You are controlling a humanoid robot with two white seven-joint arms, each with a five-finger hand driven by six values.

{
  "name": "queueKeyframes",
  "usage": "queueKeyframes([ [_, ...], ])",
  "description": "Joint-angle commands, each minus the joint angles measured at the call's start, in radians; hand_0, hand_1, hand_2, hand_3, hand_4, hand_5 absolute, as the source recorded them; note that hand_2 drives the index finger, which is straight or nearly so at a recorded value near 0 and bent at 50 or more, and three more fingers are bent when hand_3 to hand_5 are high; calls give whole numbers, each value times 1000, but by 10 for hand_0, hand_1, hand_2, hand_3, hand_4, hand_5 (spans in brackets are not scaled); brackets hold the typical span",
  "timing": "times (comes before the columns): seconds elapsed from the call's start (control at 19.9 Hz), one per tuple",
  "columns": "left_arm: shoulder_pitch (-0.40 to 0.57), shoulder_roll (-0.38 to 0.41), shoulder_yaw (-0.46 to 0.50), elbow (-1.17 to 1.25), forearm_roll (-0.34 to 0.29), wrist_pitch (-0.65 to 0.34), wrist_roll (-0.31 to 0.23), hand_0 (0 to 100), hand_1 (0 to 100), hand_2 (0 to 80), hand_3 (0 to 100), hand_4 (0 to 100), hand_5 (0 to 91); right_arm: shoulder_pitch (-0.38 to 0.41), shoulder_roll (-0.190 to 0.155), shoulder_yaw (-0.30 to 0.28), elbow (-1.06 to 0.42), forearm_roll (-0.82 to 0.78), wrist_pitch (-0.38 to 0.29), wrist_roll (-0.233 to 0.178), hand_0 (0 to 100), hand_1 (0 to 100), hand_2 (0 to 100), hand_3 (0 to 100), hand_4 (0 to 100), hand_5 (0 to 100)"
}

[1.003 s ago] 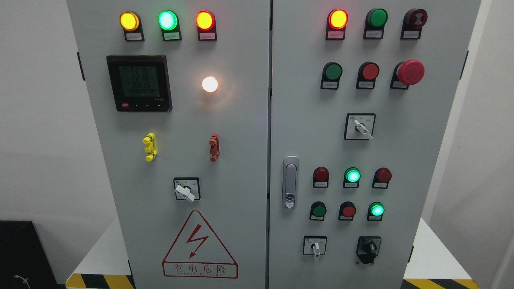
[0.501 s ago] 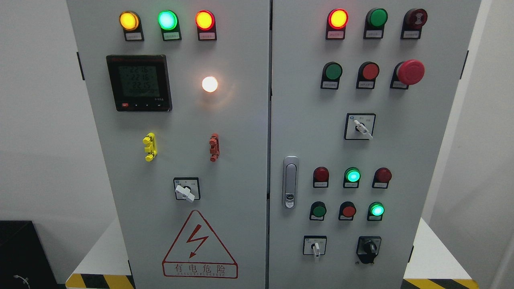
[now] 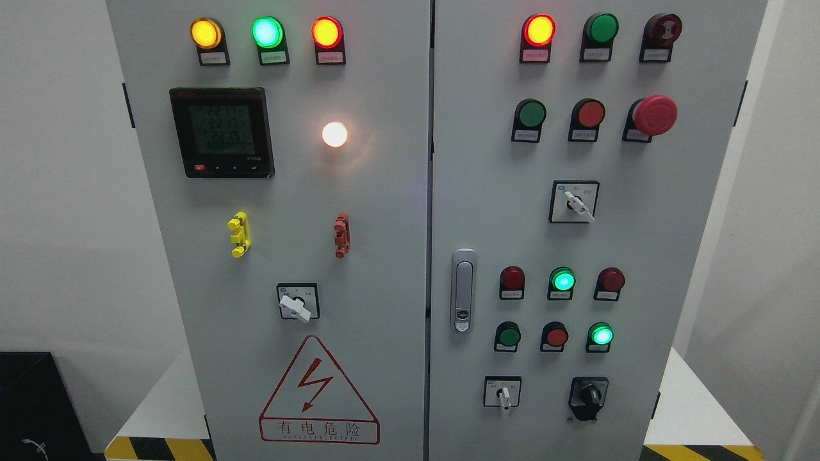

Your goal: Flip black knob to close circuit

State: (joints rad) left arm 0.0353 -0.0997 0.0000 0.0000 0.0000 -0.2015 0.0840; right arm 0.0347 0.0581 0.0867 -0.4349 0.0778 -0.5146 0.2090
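Black knob [image 3: 588, 397] low on the right door of the grey cabinet [image 3: 397, 211], at about 5 o'clock from the door handle [image 3: 463, 291]. Squat and dark, mounted on a black square plate, grip bar standing roughly upright, a small dark dot just below at 7 o'clock. Matte, no lit parts, exact pointer mark too small to make out.

No robot hand or arm anywhere in the head view, so no telling how far the fingers are open or whether anything is held; no relation between knob and fingers to give.

At 9 o'clock from the knob, a white selector switch [image 3: 503, 393] on its own plate, near but apart. At 12 o'clock, a lit green lamp [image 3: 601, 335], with a red button [image 3: 555, 336] and a dark green button [image 3: 509, 336] in the same row. Bare grey panel at 3 o'clock, running out to the door's right edge close by. At 6 o'clock, a short strip of plain door down to the bottom of the picture. White platform [image 3: 695, 410] with a yellow-and-black striped edge [image 3: 692, 452] beyond the cabinet's right side at 4 o'clock.
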Motion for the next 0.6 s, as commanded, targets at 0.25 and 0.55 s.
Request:
queueKeyframes([
  [0.25,0,0,-20,23,-20,1,0,0,0,0,0,0,0,111,-60,4,-521,8,51,-42,0,110,0,0,0,0],
  [0.55,0,0,-20,23,-21,1,0,0,0,0,0,0,0,134,-50,-11,-671,22,51,-43,0,113,0,0,0,0],
])
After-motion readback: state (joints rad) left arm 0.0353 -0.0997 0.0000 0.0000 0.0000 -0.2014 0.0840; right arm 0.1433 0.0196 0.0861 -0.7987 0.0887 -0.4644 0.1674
